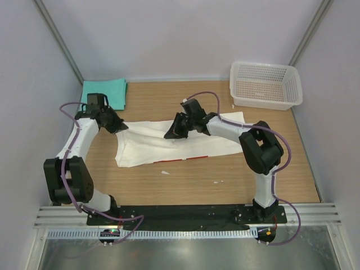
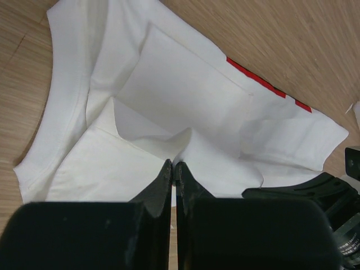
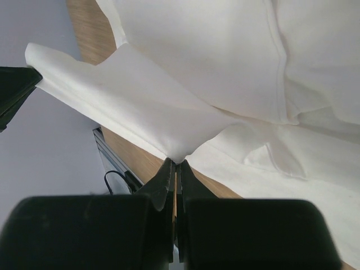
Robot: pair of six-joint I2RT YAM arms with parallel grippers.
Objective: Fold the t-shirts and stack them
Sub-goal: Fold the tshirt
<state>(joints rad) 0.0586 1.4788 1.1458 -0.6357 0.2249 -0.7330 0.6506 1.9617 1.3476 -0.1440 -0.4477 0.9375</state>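
left gripper (image 2: 173, 166) and right gripper (image 3: 175, 164) pinch white t-shirt (image 1: 146, 149); teal t-shirt (image 1: 105, 93), basket (image 1: 263, 103) apart.

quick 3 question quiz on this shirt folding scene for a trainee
1. True or false: the left gripper and right gripper are each shut on the white shirt.
2. How many shirts lie in the basket?
3. The teal shirt lies: A in the basket; B at the table's far left corner; C under the white shirt.
Key: 1 true; 2 zero; 3 B
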